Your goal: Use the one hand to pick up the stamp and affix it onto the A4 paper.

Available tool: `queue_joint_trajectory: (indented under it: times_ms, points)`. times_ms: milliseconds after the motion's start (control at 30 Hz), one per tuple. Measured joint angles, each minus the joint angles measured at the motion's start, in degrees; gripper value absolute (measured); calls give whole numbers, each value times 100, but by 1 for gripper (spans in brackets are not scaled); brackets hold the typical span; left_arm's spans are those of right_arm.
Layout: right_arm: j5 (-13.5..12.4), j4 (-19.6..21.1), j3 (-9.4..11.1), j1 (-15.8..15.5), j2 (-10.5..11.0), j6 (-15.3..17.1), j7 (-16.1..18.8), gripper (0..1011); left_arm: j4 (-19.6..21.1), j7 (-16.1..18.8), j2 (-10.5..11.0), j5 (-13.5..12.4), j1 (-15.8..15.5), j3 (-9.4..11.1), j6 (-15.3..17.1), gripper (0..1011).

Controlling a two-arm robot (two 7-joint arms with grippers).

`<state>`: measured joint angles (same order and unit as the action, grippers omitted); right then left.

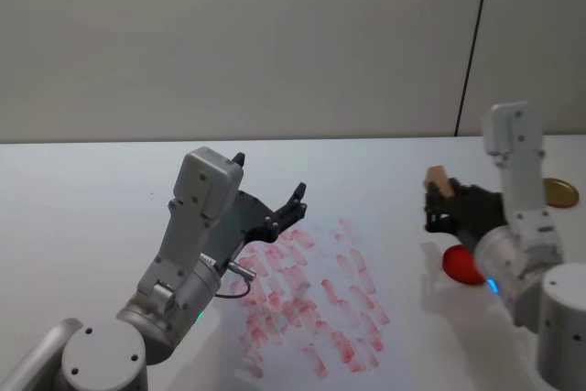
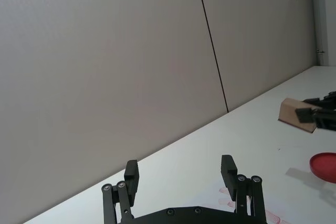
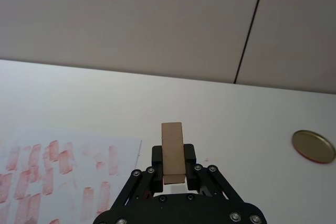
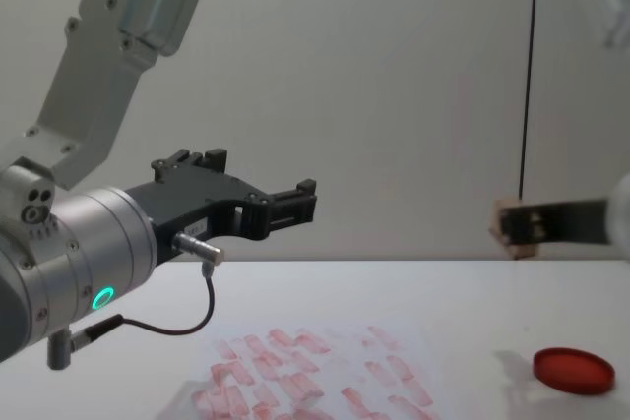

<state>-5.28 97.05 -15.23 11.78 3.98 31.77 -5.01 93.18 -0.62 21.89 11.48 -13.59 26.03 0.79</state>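
The stamp [image 1: 440, 179] is a small tan wooden block, and my right gripper [image 1: 439, 199] is shut on it, holding it in the air above the table. It hangs to the right of the A4 paper [image 1: 311, 304] and above the red ink-pad dish [image 1: 462, 264]. In the right wrist view the stamp [image 3: 172, 151] stands upright between the fingers, with the paper's [image 3: 58, 174] red prints to the left. In the chest view the stamp [image 4: 514, 226] floats well above the table. My left gripper [image 1: 272, 191] hovers open over the paper's far left corner, holding nothing.
A round gold lid [image 1: 559, 191] lies at the far right of the white table [image 1: 92, 199]. The red ink-pad dish [image 4: 574, 369] sits right of the paper. A grey wall stands behind the table.
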Motion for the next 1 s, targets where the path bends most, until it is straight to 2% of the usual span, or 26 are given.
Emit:
queue_joint_trajectory:
  times_ms: [300, 400, 433, 633, 1000]
  points:
    - [8, -600, -148, 313, -325, 218, 245, 224, 0, 0, 0, 0, 0, 0, 0, 993]
    - [8, -1040, -234, 522, -508, 261, 366, 224, 0, 0, 0, 0, 0, -1, 0, 993]
    - [8, -1040, -234, 522, -508, 261, 366, 224, 0, 0, 0, 0, 0, 0, 0, 993]
    - [23, -1751, -324, 858, -760, 263, 523, 224, 0, 0, 0, 0, 0, 0, 0, 993]
    - [83, -2610, -367, 1253, -1007, 229, 580, 224, 0, 0, 0, 0, 0, 0, 0, 993]
